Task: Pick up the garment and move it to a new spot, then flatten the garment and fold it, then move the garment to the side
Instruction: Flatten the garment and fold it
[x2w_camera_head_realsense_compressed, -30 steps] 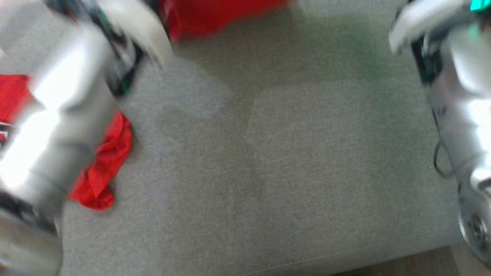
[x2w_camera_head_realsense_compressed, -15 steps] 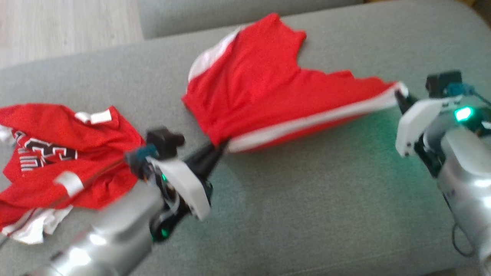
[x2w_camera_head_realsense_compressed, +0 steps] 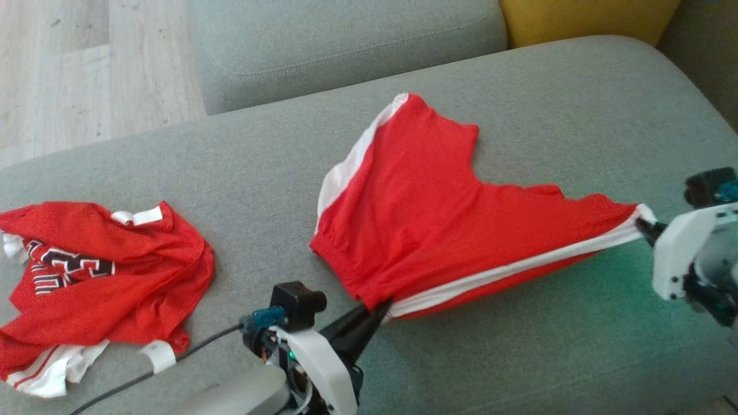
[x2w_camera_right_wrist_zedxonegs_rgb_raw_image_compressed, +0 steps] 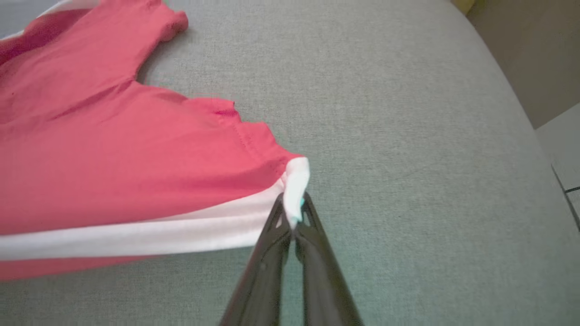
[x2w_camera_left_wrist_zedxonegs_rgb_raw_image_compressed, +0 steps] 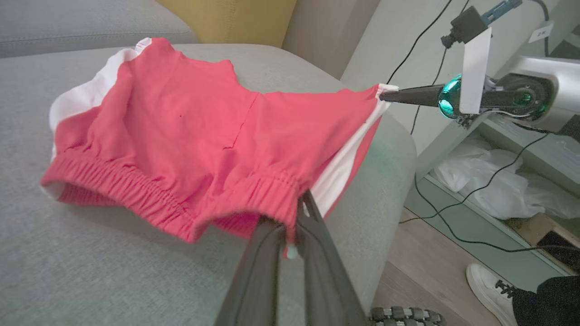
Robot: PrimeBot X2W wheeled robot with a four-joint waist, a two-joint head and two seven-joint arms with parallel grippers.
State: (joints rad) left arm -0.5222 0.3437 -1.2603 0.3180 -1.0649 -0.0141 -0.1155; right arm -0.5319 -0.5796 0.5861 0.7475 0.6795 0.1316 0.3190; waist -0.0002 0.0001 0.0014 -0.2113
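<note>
The garment [x2w_camera_head_realsense_compressed: 438,219] is a pair of red shorts with white side stripes, stretched out over the grey sofa seat [x2w_camera_head_realsense_compressed: 519,357]. My left gripper [x2w_camera_head_realsense_compressed: 380,305] is shut on the elastic waistband corner [x2w_camera_left_wrist_zedxonegs_rgb_raw_image_compressed: 281,203]. My right gripper [x2w_camera_head_realsense_compressed: 643,226] is shut on the white hem corner [x2w_camera_right_wrist_zedxonegs_rgb_raw_image_compressed: 297,181] of one leg. The near edge of the garment [x2w_camera_left_wrist_zedxonegs_rgb_raw_image_compressed: 181,127] hangs taut and a little lifted between the two grippers, while its far part rests on the cushion. In the left wrist view the right gripper [x2w_camera_left_wrist_zedxonegs_rgb_raw_image_compressed: 385,95] pinches the far corner.
A second red jersey [x2w_camera_head_realsense_compressed: 98,271] with black lettering lies crumpled at the seat's left. A grey backrest cushion [x2w_camera_head_realsense_compressed: 346,40] and a yellow cushion [x2w_camera_head_realsense_compressed: 582,17] stand behind. A person's shoe [x2w_camera_left_wrist_zedxonegs_rgb_raw_image_compressed: 491,290], cables and a low shelf show beyond the sofa's end.
The head camera has tilted up, so the whole picture shifted. Both grippers keep their hold, and the shorts look more spread between them.
</note>
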